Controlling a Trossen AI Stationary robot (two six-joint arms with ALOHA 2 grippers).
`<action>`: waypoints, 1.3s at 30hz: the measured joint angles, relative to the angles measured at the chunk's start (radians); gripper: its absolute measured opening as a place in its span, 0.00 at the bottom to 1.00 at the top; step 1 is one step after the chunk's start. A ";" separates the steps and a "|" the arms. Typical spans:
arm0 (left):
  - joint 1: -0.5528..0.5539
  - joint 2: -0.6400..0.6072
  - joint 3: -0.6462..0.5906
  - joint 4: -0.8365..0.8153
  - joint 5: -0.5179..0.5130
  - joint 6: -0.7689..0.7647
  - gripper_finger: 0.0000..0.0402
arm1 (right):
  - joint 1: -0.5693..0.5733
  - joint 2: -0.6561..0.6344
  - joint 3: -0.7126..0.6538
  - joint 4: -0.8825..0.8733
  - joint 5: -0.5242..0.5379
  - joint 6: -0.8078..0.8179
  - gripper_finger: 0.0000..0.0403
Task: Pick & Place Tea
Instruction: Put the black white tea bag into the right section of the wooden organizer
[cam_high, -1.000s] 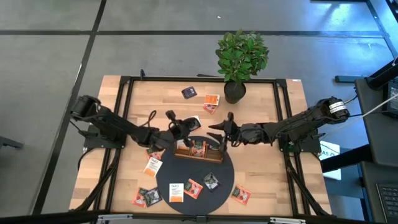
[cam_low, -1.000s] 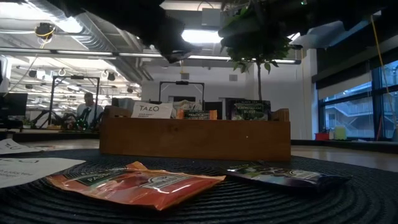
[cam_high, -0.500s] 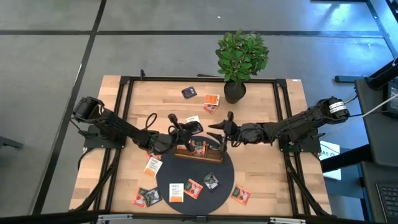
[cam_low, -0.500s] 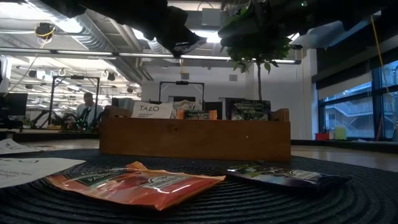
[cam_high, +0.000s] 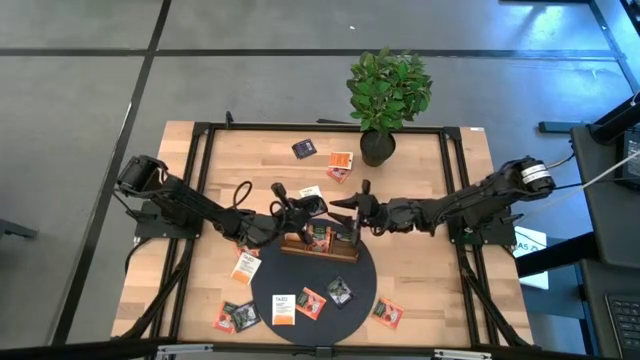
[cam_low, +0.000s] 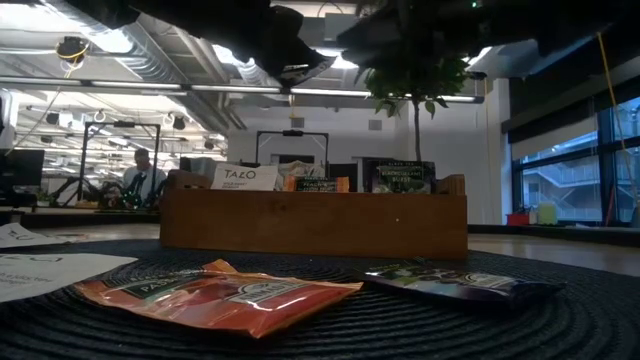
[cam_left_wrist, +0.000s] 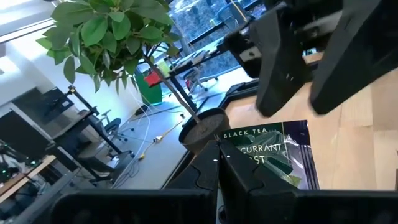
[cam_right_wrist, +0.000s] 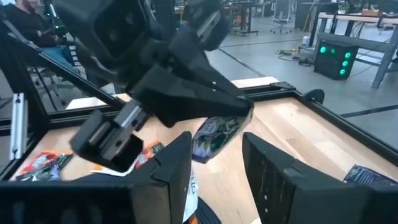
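Your left gripper (cam_high: 312, 206) is clamped on a dark sachet (cam_right_wrist: 214, 135) above the tray (cam_high: 318, 247). Right gripper (cam_high: 340, 208) stands open, empty. Several sachets are filed; many (cam_high: 298, 302) lie loose.

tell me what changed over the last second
The left gripper, shut on a dark tea sachet, moved slightly, staying above the wooden tray. The right gripper, open, edged closer to it. The sachets on the mat stayed put.

tray (cam_low: 312, 224): matt wood | sachet (cam_low: 215, 293): glossy foil | mat (cam_low: 560, 330): woven
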 joint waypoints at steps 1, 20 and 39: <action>0.000 0.000 0.000 0.005 0.000 0.000 0.01 | -0.004 0.006 0.000 0.010 0.000 0.001 0.36; 0.000 -0.001 0.001 0.053 -0.015 -0.031 0.01 | -0.043 0.135 0.006 0.205 -0.002 0.046 0.36; -0.004 -0.001 0.001 0.044 -0.030 -0.027 0.01 | -0.047 0.173 0.057 0.192 0.018 -0.020 0.36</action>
